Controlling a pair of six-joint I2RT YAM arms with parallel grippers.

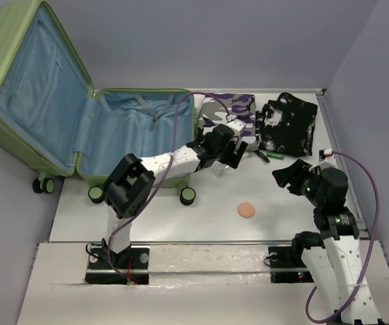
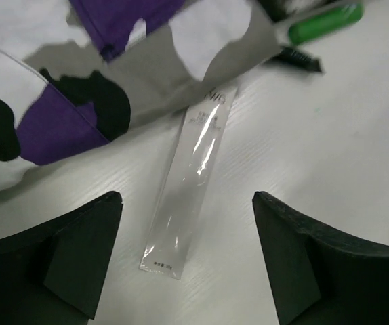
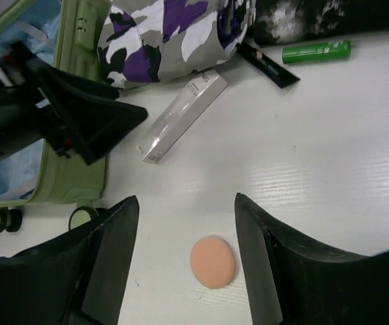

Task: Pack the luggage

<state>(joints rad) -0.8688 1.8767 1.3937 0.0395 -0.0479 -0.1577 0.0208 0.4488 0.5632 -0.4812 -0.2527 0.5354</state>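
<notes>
Luggage (image 1: 35,88), large light-green hard-shell suitcase, open at far left of the white table (image 1: 269,217), lid swung out leftward: destination, so plan the carry over its near wall. Folded grey, white and purple camouflage garment (image 2: 59,81) lying at the target's far end; avoid snagging it. Left gripper (image 2: 186,210) spread wide, hanging over the long slim clear-wrapped box (image 2: 191,176) without touching: lower squarely, centre, close across the narrow width. Right gripper (image 3: 184,203) spread too, empty, near the round peach sponge (image 3: 212,261). Ribbed green shell, light-blue fabric lining, small black-and-green wheels (image 1: 188,196).
</notes>
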